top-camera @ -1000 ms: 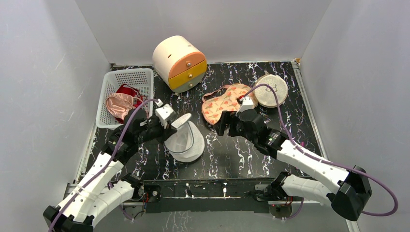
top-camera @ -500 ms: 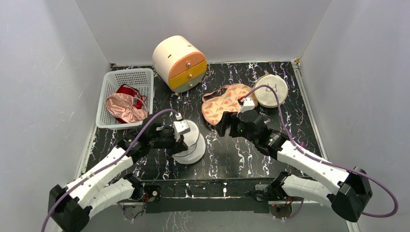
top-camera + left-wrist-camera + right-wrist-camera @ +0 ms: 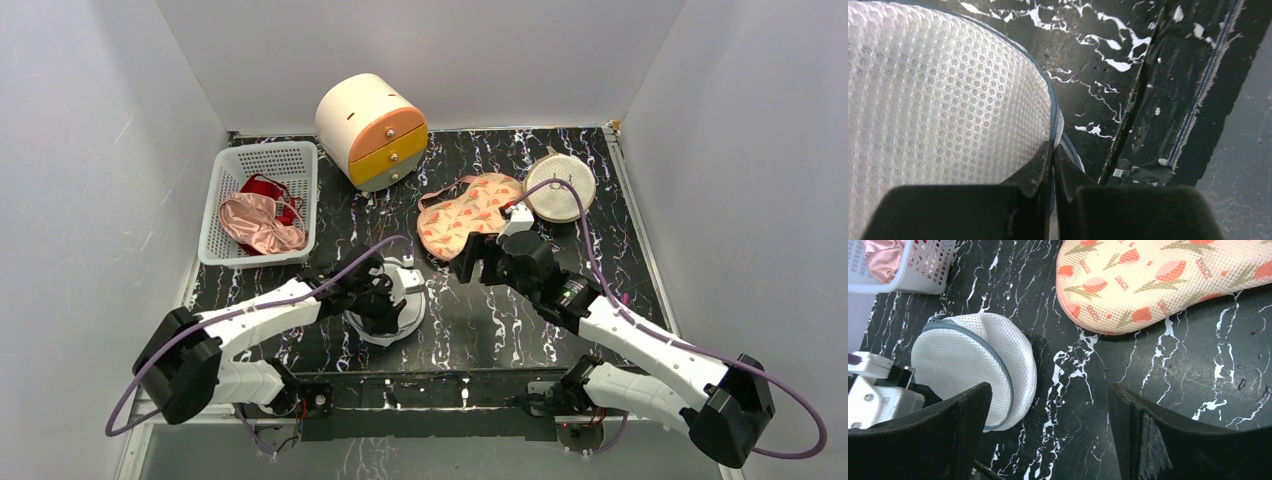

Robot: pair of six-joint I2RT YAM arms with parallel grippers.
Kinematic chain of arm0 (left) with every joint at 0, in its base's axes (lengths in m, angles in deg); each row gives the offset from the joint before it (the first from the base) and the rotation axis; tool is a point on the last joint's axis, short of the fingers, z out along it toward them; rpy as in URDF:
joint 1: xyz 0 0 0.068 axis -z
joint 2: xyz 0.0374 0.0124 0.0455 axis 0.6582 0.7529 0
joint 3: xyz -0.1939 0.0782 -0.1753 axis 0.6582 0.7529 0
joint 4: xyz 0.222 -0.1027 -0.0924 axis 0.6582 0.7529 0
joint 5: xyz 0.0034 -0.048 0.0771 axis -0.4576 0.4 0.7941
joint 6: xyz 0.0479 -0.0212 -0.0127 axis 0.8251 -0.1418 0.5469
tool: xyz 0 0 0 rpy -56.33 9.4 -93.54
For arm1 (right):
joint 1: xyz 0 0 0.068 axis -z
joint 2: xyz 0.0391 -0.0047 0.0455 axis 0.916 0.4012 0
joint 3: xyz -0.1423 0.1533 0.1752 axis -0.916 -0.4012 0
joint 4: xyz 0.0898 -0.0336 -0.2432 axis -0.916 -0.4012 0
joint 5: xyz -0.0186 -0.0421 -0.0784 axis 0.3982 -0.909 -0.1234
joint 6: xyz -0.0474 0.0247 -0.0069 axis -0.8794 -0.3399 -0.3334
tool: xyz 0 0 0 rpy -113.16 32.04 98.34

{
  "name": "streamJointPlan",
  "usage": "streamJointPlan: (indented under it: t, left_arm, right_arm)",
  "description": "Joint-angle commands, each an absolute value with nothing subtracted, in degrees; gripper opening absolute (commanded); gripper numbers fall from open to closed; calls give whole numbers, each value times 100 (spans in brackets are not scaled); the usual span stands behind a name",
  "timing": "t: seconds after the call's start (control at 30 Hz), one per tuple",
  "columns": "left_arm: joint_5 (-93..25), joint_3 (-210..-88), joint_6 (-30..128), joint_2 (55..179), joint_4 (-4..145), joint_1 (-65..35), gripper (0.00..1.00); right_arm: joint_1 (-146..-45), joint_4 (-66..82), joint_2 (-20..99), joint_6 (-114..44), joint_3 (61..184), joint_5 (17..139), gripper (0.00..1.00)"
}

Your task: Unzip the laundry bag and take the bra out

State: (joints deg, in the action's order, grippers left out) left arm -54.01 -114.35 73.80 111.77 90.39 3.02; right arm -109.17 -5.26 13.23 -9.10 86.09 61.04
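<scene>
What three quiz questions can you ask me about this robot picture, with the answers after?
1. True or false: the left claw is shut on the laundry bag's blue-grey rim.
2. Where is the shiny pink garment? A: in the white basket. B: inside the laundry bag. C: in the left claw.
3. Fill in: the right claw is ___.
Key: 1 true; 2 A; 3 open.
</scene>
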Motion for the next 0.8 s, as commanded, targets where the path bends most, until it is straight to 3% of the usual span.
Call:
streamJointPlan:
  t: [0.0, 0.2, 0.5, 0.63, 0.77]
  left_arm:
    - [-5116, -11655, 7493, 11502, 8988, 370, 0]
    - [-4550, -11737, 7467, 11759, 9038, 375, 3]
    - [-4018, -11690, 7279, 10879, 8906, 375, 56]
    - [-3914, -11636, 7091, 10253, 8535, 360, 78]
    - [-3775, -11640, 6915, 9717, 8173, 341, 91]
  right_arm:
    - [-10848, -410, 1173, -1030, 8513, 5940, 84]
    - [-10809, -396, 1118, -1061, 8442, 5955, 84]
    - [-10762, -560, 1011, -1241, 8527, 5862, 84]
    - [-10752, -664, 993, -1347, 8645, 5782, 90]
    - [-10751, -739, 967, -1386, 8752, 5697, 94]
